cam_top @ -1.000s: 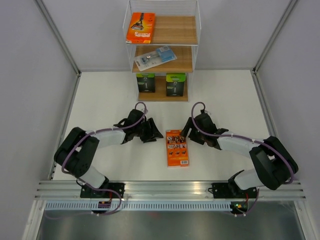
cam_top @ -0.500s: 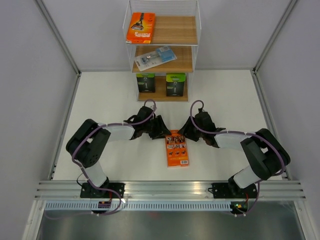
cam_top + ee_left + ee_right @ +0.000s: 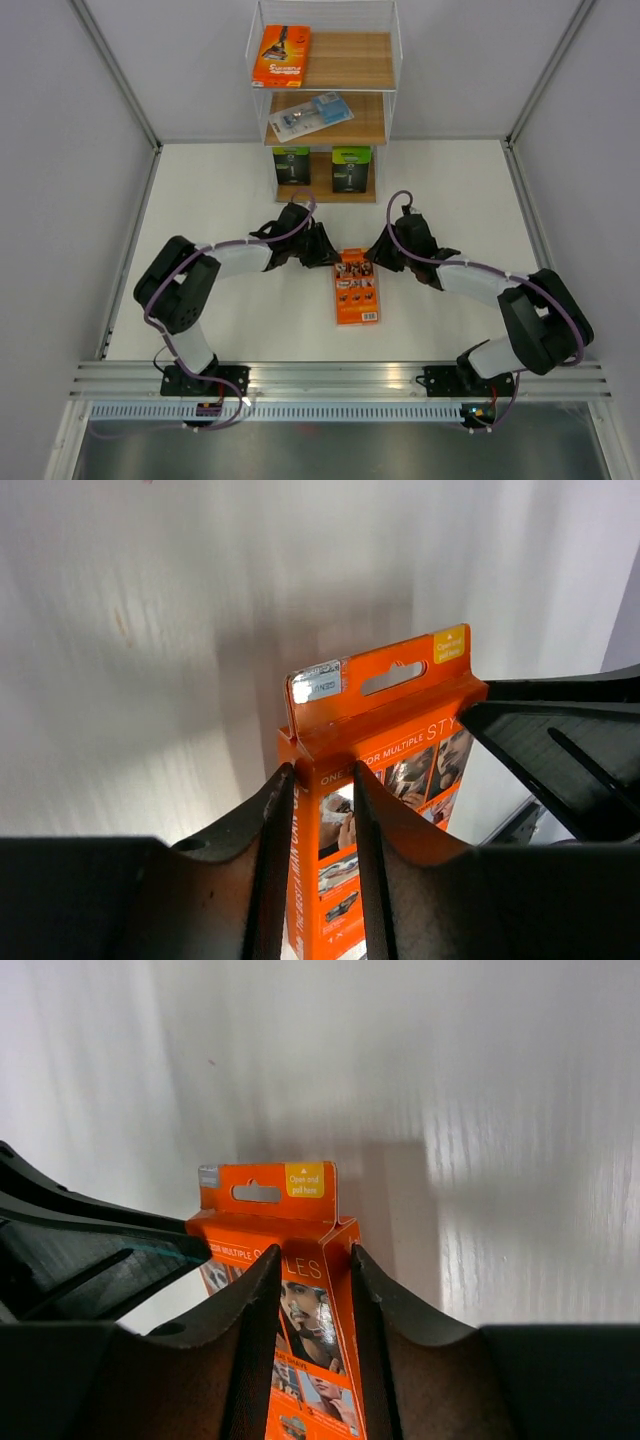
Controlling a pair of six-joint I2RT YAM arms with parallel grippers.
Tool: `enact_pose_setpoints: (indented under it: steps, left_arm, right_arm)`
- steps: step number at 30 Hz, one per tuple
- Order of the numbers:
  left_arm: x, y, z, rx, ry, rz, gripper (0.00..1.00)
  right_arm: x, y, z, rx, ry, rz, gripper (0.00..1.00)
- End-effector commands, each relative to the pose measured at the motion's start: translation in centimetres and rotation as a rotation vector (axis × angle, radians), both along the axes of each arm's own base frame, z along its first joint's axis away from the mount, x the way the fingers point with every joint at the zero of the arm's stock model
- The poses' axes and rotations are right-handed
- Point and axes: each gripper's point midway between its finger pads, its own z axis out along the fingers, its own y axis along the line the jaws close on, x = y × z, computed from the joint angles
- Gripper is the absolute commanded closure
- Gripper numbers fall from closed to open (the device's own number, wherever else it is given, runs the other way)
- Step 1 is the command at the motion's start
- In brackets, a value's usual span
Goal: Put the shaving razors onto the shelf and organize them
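An orange razor pack (image 3: 357,295) is being lifted off the white table between my arms, its hang tab pointing toward the shelf (image 3: 375,60). My left gripper (image 3: 325,252) is closed on its top left corner; in the left wrist view its fingers (image 3: 318,770) pinch the pack's (image 3: 390,720) left edge. My right gripper (image 3: 383,256) is closed on the top right corner; in the right wrist view it (image 3: 315,1252) pinches the pack's (image 3: 265,1205) right edge. The second orange pack (image 3: 281,55) lies on the top tier, the clear-and-blue blister pack (image 3: 310,115) on the middle tier, and two black packs (image 3: 291,166) (image 3: 351,168) stand on the bottom tier.
The shelf stands against the back wall at the centre. The right half of its top board (image 3: 360,62) is bare. Grey walls close the table on the left, right and back. An aluminium rail (image 3: 340,375) runs along the near edge by the arm bases.
The left gripper has moved inward to the orange pack's top left corner and both grippers have narrowed onto it. The pack has shifted slightly up and to the right.
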Motion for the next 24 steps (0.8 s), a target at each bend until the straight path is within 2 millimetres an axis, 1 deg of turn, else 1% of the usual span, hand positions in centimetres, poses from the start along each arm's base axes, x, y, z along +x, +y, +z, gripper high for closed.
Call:
enact_pose_setpoints:
  steps: [1, 2, 3, 4, 5, 6, 8, 9, 10, 11, 13, 14, 15, 16, 17, 18, 19, 20, 21, 22, 23, 24]
  left_arm:
    - [2.3, -3.6, 8.6, -0.148, -0.244, -0.093, 0.66]
    - [2.7, -3.6, 10.3, -0.15, -0.294, -0.095, 0.66]
    - [2.7, -3.5, 11.2, -0.155, -0.319, -0.097, 0.66]
    - [2.7, -3.5, 12.2, -0.163, -0.345, -0.101, 0.66]
    - [2.8, -3.4, 12.9, -0.161, -0.371, -0.098, 0.66]
    - [2.5, -3.4, 14.6, -0.178, -0.412, -0.099, 0.66]
    - [2.3, -3.4, 16.4, -0.188, -0.461, -0.098, 0.66]
    - [2.1, -3.4, 17.2, -0.193, -0.481, -0.098, 0.66]
    - [1.7, -3.4, 18.6, -0.209, -0.512, -0.096, 0.65]
    - [1.5, -3.5, 19.1, -0.2, -0.542, -0.096, 0.65]
    - [1.0, -3.4, 20.4, -0.194, -0.593, -0.091, 0.65]
    - [0.9, -3.2, 20.0, -0.168, -0.613, -0.086, 0.65]
    - [0.3, -3.5, 19.7, -0.16, -0.616, -0.1, 0.65]
    - [-0.1, -3.4, 19.6, -0.153, -0.621, -0.101, 0.65]
    - [-0.5, -3.2, 18.1, -0.128, -0.604, -0.101, 0.65]
    - [-1.2, -3.4, 17.4, -0.12, -0.595, -0.115, 0.65]
    - [-1.7, -3.3, 16.5, -0.108, -0.582, -0.119, 0.65]
    - [-2.7, -3.0, 14.9, -0.085, -0.558, -0.123, 0.65]
    - [-3.2, -2.8, 14.0, -0.07, -0.547, -0.125, 0.65]
    - [-3.9, -2.0, 12.5, -0.046, -0.524, -0.117, 0.65]
    - [-4.6, -1.8, 11.7, -0.039, -0.507, -0.122, 0.65]
    - [-5.1, -1.3, 11.1, -0.036, -0.49, -0.121, 0.65]
  right_arm:
    - [1.9, 4.1, 9.2, 0.175, -0.215, 0.119, 0.61]
    - [2.0, 4.2, 10.8, 0.192, -0.251, 0.125, 0.61]
    - [2.1, 4.4, 12.3, 0.204, -0.286, 0.13, 0.61]
    - [2.1, 4.4, 13.4, 0.209, -0.313, 0.137, 0.62]
    - [2.0, 4.2, 15.1, 0.21, -0.362, 0.139, 0.61]
    - [1.8, 4.3, 16.1, 0.211, -0.39, 0.147, 0.61]
    - [1.4, 4.3, 18.5, 0.224, -0.457, 0.16, 0.61]
    - [1.2, 4.4, 19.0, 0.229, -0.473, 0.166, 0.61]
    - [1.0, 4.4, 19.2, 0.229, -0.483, 0.173, 0.61]
    - [0.5, 4.7, 19.4, 0.226, -0.5, 0.192, 0.61]
    - [-0.2, 4.7, 18.1, 0.212, -0.478, 0.204, 0.61]
    - [-0.6, 4.6, 17.7, 0.204, -0.473, 0.203, 0.61]
    - [-1.1, 4.8, 17.1, 0.202, -0.46, 0.209, 0.62]
    - [-1.7, 4.5, 15.4, 0.188, -0.426, 0.207, 0.62]
    - [-2.4, 4.3, 14.9, 0.188, -0.419, 0.208, 0.62]
    - [-2.9, 4.0, 14.0, 0.18, -0.395, 0.203, 0.62]
    - [-3.7, 3.4, 11.9, 0.164, -0.352, 0.189, 0.62]
    - [-4.4, 2.8, 11.7, 0.167, -0.347, 0.178, 0.62]
    - [-5.6, 1.9, 9.1, 0.144, -0.281, 0.16, 0.62]
    - [-6.2, 1.2, 9.0, 0.15, -0.284, 0.139, 0.62]
    - [-7.2, 0.4, 7.6, 0.129, -0.241, 0.129, 0.62]
    - [-8.3, -0.6, 5.5, 0.105, -0.197, 0.116, 0.62]
